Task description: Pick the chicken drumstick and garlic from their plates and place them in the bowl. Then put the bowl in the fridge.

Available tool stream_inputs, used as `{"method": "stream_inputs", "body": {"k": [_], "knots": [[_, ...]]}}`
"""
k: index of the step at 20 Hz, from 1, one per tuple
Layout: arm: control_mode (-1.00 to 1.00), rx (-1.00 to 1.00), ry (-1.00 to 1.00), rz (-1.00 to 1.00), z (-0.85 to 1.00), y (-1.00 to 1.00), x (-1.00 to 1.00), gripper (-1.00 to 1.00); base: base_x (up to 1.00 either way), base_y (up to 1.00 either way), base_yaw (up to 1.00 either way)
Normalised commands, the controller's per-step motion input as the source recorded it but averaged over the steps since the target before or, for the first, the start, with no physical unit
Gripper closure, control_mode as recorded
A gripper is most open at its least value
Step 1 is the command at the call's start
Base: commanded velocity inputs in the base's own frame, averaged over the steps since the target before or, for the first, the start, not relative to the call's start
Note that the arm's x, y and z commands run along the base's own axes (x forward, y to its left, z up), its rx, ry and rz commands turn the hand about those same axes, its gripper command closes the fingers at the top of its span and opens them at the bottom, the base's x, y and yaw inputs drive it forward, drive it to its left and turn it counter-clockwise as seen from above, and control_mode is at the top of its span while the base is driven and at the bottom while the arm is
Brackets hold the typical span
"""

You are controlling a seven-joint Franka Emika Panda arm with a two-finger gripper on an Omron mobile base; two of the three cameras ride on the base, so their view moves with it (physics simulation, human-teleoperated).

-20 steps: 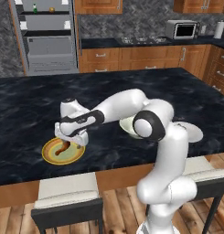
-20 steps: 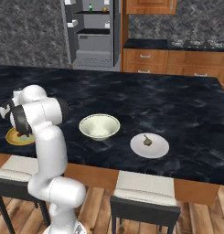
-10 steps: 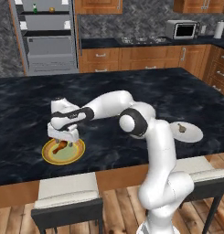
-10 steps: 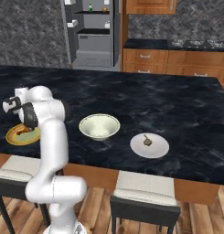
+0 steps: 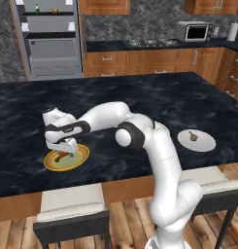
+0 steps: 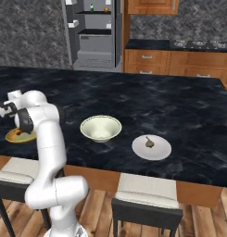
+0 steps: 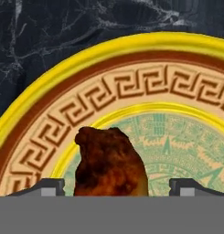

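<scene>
The flat plate (image 5: 77, 158) with the orange-yellow rim (image 7: 54, 91) lies near the counter's front left edge. On it rests the reddish-brown chicken drumstick (image 7: 109, 164), mostly covered by the hand in the left base view. My gripper (image 7: 117, 187) hangs low over this plate (image 6: 16, 135), open, with its fingertips (image 7: 49, 186) wide on either side of the drumstick and a gap on the right. The cream-white bowl (image 6: 100, 127) stands empty at mid counter. The garlic (image 6: 149, 142) lies on a white plate (image 6: 157, 152) to the bowl's right. The fridge (image 6: 94, 32) stands open at the back.
The arm stretches from the base across the counter to the left, passing over the bowl in the left base view. Two stools (image 5: 72, 209) stand below the counter's front edge. A microwave (image 5: 194, 31) sits on the back counter.
The hand has moved a little left and come down over the orange-rimmed plate. The bowl, garlic and white plate have not moved.
</scene>
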Motion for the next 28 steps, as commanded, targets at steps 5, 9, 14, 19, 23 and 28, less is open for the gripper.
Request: {"method": "stream_inputs", "body": {"k": [5,9,14,19,23,28], "knots": [[-1.0,0.0,-0.03,-0.06,-0.33,-0.3,0.01,1.0,0.0,0.0,0.0],[-1.0,0.0,-0.02,-0.06,-0.17,-0.47,-0.04,1.0,0.0,0.0,0.0],[-1.0,0.17,-0.02,-0.01,0.03,-0.62,-0.16,1.0,0.0,0.0,0.0],[-1.0,0.24,-0.15,0.01,0.19,-0.63,-0.36,1.0,0.0,0.0,0.0],[-1.0,0.27,-0.2,0.13,0.35,-0.58,-0.39,1.0,0.0,0.0,0.0],[-1.0,0.1,-0.14,0.19,0.43,-0.45,-0.38,1.0,0.0,0.0,0.0]]}}
